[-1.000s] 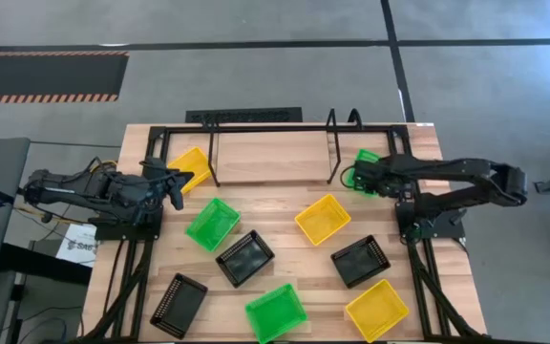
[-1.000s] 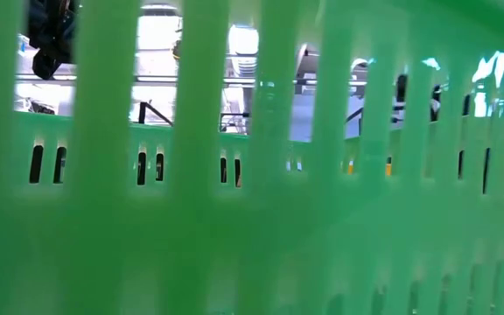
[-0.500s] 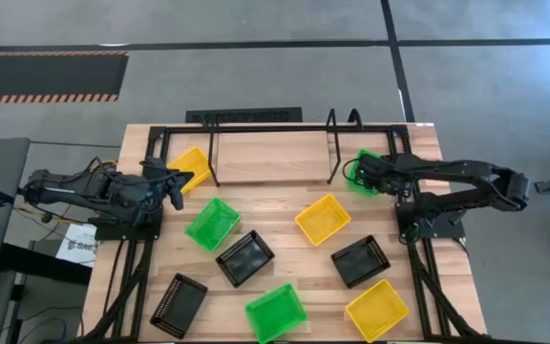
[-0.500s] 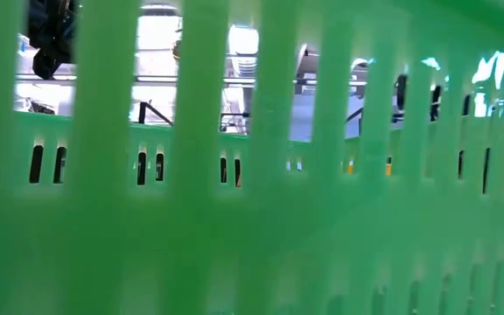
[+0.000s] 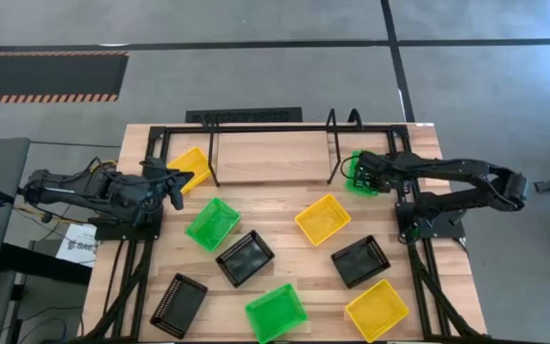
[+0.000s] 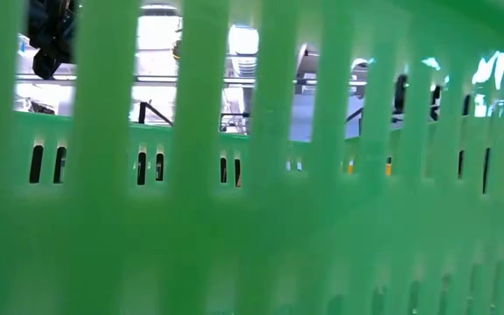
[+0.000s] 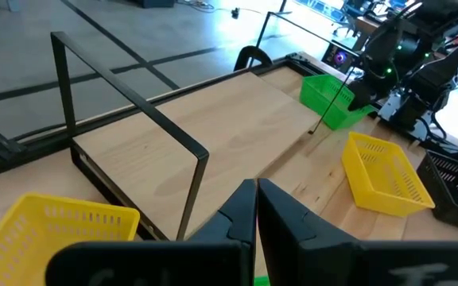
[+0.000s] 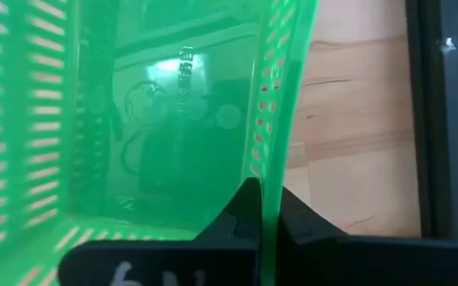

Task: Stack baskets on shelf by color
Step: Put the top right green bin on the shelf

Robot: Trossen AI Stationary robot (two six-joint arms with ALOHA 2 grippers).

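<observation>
1. Baskets of slotted plastic lie on the wooden table [image 5: 285, 205].
2. Right pincer [image 8: 262, 208] pinches the green basket [image 8: 157, 119] wall beside the shelf [image 5: 270, 158].
3. Left pincer [image 7: 257, 208] is closed, empty, near a yellow basket [image 7: 50, 230].

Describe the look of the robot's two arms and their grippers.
Both arms are dark, jointed and slim, with thin cables trailing behind the left arm's base. The left gripper has two black, flat-sided tapering fingers. The right gripper has the same black fingers, with white handwritten marks on the dark body beneath them.
</observation>
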